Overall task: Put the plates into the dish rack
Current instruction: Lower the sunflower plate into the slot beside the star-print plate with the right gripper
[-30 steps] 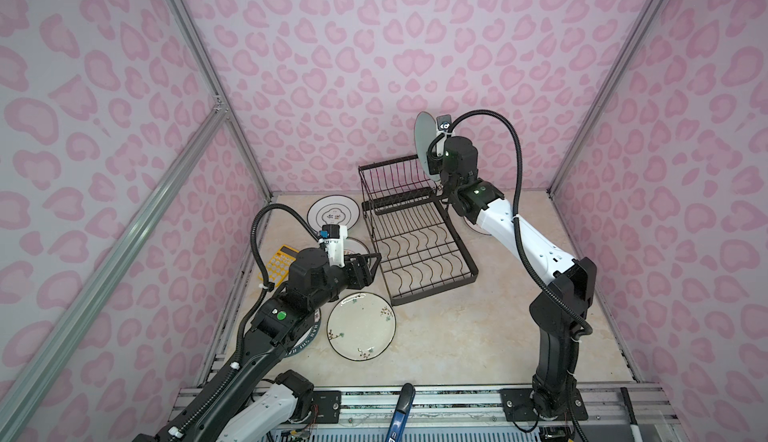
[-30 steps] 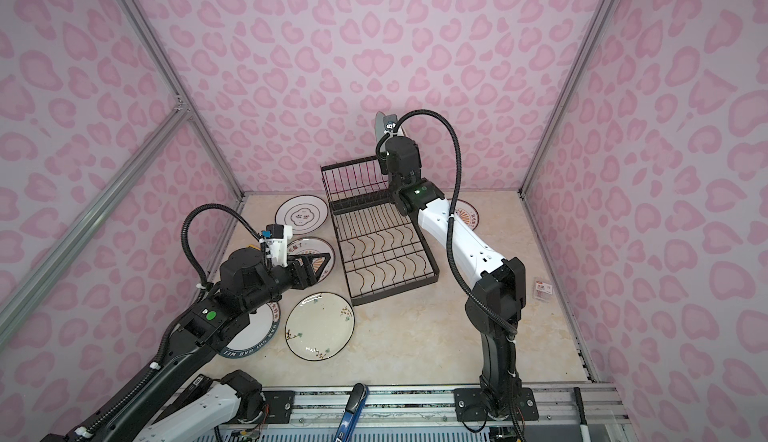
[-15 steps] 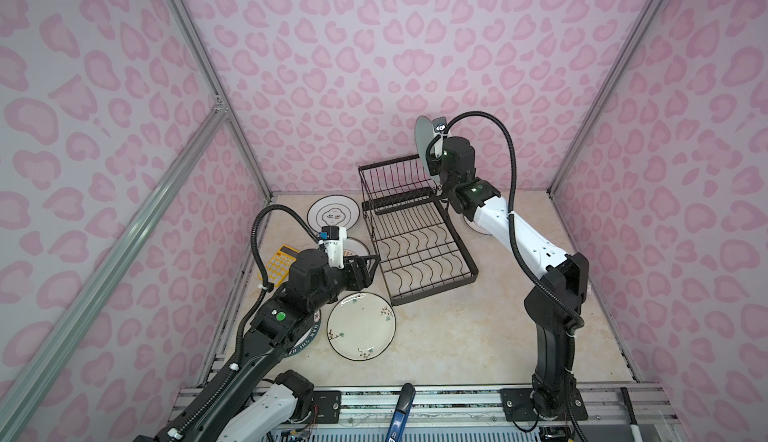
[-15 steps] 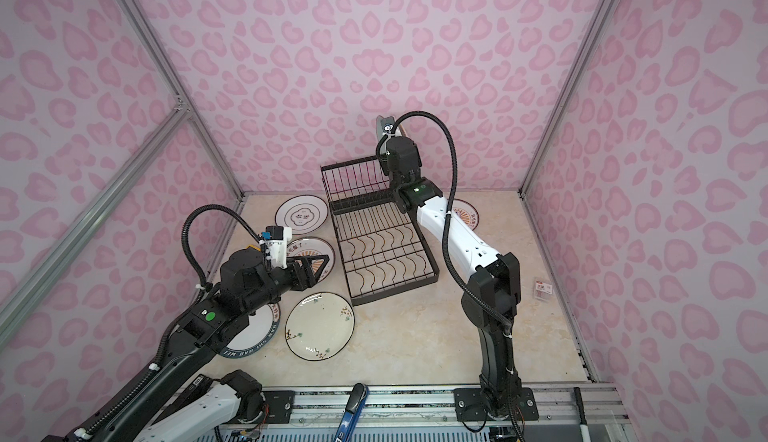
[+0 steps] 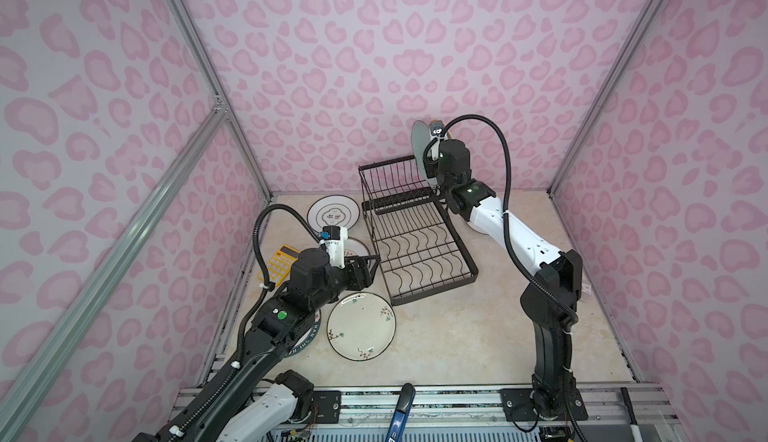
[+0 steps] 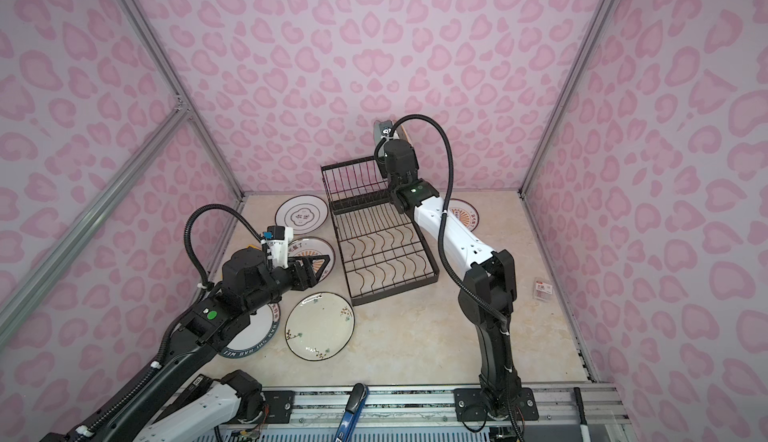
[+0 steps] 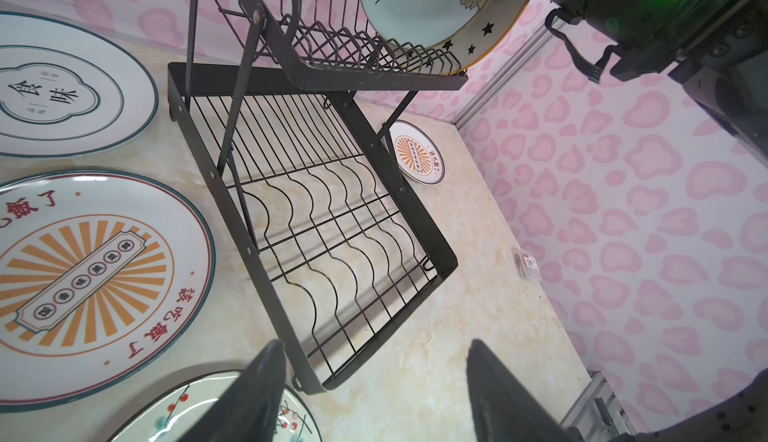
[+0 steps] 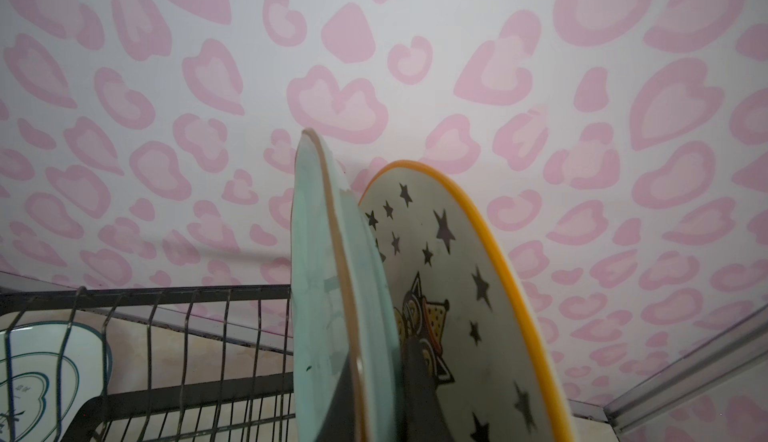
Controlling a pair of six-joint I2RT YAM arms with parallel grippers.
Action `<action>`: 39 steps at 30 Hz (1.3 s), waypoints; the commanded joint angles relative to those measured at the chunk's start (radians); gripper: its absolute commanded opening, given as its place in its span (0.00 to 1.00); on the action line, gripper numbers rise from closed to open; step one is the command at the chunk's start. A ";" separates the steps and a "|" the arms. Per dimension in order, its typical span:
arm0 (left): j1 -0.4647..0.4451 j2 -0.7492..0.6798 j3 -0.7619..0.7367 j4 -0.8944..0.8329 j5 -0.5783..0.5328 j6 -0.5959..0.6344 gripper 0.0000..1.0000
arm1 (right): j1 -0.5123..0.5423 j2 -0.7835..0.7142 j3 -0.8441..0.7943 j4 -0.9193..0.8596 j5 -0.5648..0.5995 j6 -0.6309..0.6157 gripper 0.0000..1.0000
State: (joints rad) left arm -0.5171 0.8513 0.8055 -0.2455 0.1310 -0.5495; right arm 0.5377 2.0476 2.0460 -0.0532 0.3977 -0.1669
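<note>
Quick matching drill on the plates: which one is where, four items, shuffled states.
Things:
1. pale blue plate
2. starred plate
3. cream floral plate
4. lettered plate

States:
a. flat on the table, partly under the left arm
b. on edge, clamped in the right gripper
c. flat on the table, off the near corner of the dish rack
d. upright beside the clamped plate, ungripped

Pairs: 1-b, 2-d, 3-c, 4-a

Black-and-white arms (image 5: 511,228) carry looping black cables (image 5: 506,170) and green lights (image 5: 282,315).
</note>
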 commanded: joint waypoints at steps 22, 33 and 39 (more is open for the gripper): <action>0.000 -0.017 0.002 0.006 -0.010 0.006 0.71 | 0.021 -0.070 -0.141 0.096 0.087 0.096 0.00; 0.000 -0.015 -0.001 0.011 -0.003 0.005 0.71 | 0.025 -0.100 -0.193 0.099 0.098 0.106 0.12; 0.000 -0.013 0.004 0.008 -0.002 0.006 0.71 | 0.024 -0.114 -0.192 0.102 0.096 0.095 0.28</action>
State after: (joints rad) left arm -0.5171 0.8387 0.8055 -0.2455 0.1303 -0.5495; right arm 0.5610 1.9419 1.8538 0.0044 0.4709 -0.0681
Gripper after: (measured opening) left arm 0.711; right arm 0.264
